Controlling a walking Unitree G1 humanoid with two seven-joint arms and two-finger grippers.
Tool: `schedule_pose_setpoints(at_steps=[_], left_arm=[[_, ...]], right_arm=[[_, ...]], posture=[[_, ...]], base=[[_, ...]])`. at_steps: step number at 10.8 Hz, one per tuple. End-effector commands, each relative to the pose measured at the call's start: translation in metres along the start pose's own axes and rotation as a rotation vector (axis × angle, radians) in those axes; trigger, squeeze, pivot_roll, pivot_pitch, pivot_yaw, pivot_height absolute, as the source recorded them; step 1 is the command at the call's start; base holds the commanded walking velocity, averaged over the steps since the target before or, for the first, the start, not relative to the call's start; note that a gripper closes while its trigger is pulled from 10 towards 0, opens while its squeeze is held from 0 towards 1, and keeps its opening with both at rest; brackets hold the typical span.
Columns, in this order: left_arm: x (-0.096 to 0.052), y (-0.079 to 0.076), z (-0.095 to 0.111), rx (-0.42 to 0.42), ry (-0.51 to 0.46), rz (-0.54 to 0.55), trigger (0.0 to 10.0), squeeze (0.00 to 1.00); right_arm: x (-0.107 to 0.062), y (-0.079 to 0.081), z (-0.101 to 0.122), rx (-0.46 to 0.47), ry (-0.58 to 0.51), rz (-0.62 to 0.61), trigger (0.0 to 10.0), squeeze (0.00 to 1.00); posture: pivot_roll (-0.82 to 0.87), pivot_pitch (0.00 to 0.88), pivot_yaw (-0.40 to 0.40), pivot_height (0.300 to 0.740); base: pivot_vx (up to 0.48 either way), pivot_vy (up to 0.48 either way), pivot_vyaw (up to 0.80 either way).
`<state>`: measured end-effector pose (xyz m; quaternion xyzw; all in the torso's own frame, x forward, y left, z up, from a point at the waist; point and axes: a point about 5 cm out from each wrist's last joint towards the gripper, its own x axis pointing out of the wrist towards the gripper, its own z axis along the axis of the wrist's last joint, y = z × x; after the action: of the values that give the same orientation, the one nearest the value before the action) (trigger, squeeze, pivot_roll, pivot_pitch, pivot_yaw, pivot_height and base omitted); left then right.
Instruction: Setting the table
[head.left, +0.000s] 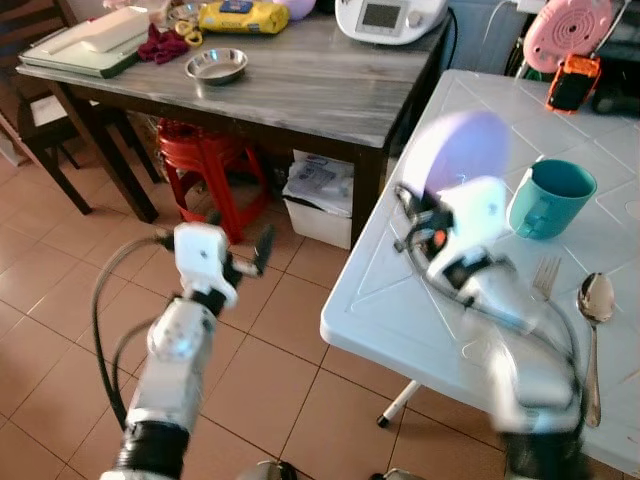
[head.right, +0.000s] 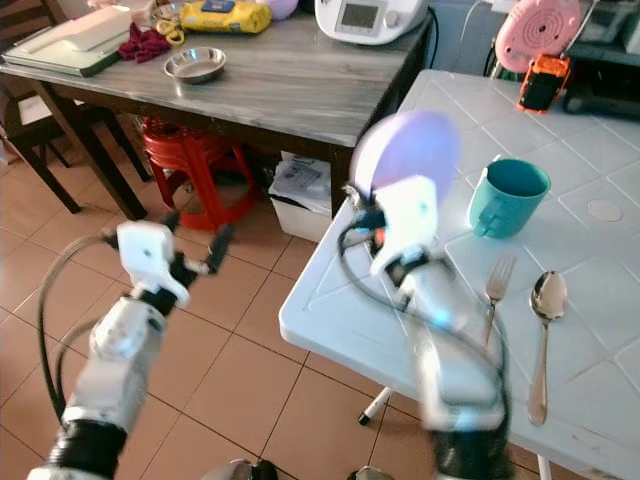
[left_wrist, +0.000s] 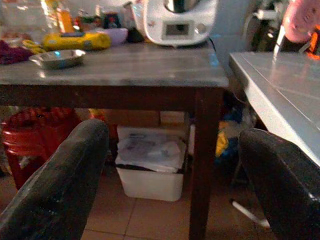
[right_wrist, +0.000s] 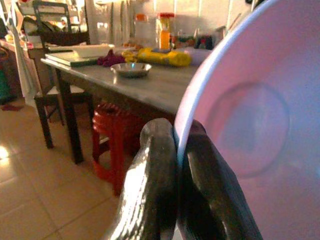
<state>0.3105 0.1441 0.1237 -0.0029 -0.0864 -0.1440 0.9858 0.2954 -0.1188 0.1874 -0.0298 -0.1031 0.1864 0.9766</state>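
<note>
Silver arms (head.left: 175, 345) — black fingers (left_wrist: 55, 190), looping black cables (head.left: 98, 310)

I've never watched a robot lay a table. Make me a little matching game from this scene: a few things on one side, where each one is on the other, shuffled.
Things:
1. lilac plate
2. teal mug
3. spoon
4. steel bowl

Places:
A. on the dark wooden table
B. lying beside the fork on the white table
C. pinched by its rim in the right gripper
D. standing upright on the white table, beyond the fork

Pairs: 1-C, 2-D, 3-B, 4-A
</note>
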Motion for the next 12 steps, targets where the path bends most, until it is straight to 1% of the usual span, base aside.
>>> schedule_pose_setpoints(at_steps=[1,2,3,4,6,7,8,9,11,12], left_arm=[[-0.001,-0.001,-0.003,0.016,0.022,0.005,10.0,0.00],[0.000,-0.003,-0.004,0.014,0.030,0.023,10.0,0.00],[0.000,-0.006,-0.005,0.011,0.033,0.033,10.0,0.00],[0.001,-0.008,-0.005,0.005,0.033,0.031,10.0,0.00],[-0.001,-0.009,-0.007,-0.005,0.045,0.044,10.0,0.00],[-0.004,-0.008,-0.009,-0.008,0.061,0.054,10.0,0.00],[-0.004,-0.008,-0.010,-0.012,0.064,0.052,10.0,0.00],[-0.003,-0.010,-0.010,-0.014,0.064,0.039,10.0,0.00],[-0.002,-0.012,-0.010,-0.016,0.065,0.031,10.0,0.00],[-0.002,-0.014,-0.010,-0.018,0.067,0.025,10.0,0.00]], right_arm=[[-0.003,0.004,0.005,-0.015,-0.012,-0.027,10.0,0.00],[-0.007,0.005,0.003,-0.022,-0.001,-0.063,10.0,0.00],[-0.009,0.001,-0.001,0.006,0.015,-0.096,10.0,0.00],[-0.011,-0.001,-0.002,0.004,0.019,-0.110,10.0,0.00],[-0.021,-0.006,-0.012,0.015,0.038,-0.174,10.0,0.00],[-0.028,-0.003,-0.021,0.030,0.061,-0.185,10.0,0.00],[-0.031,-0.001,-0.025,0.035,0.072,-0.187,10.0,0.00],[-0.032,0.001,-0.027,0.044,0.086,-0.191,10.0,0.00],[-0.031,0.000,-0.027,0.043,0.080,-0.198,10.0,0.00],[-0.031,-0.001,-0.027,0.044,0.078,-0.203,10.0,0.00]], posture=[[-0.10,0.082,0.090,0.740],[-0.10,0.083,0.090,0.740],[-0.10,0.085,0.090,0.740],[-0.10,0.087,0.088,0.740],[-0.10,0.096,0.081,0.740],[-0.09,0.098,0.081,0.740],[-0.09,0.098,0.081,0.740],[-0.10,0.098,0.082,0.740],[-0.10,0.100,0.083,0.740],[-0.10,0.101,0.080,0.740]], base=[[0.000,0.000,0.00],[0.000,0.000,0.00],[0.000,0.000,0.00],[0.000,0.000,0.00],[0.000,0.000,0.00],[0.000,0.000,0.00],[0.000,0.000,0.00],[0.000,0.000,-0.80],[0.000,0.000,0.00],[0.000,0.000,-0.58]])
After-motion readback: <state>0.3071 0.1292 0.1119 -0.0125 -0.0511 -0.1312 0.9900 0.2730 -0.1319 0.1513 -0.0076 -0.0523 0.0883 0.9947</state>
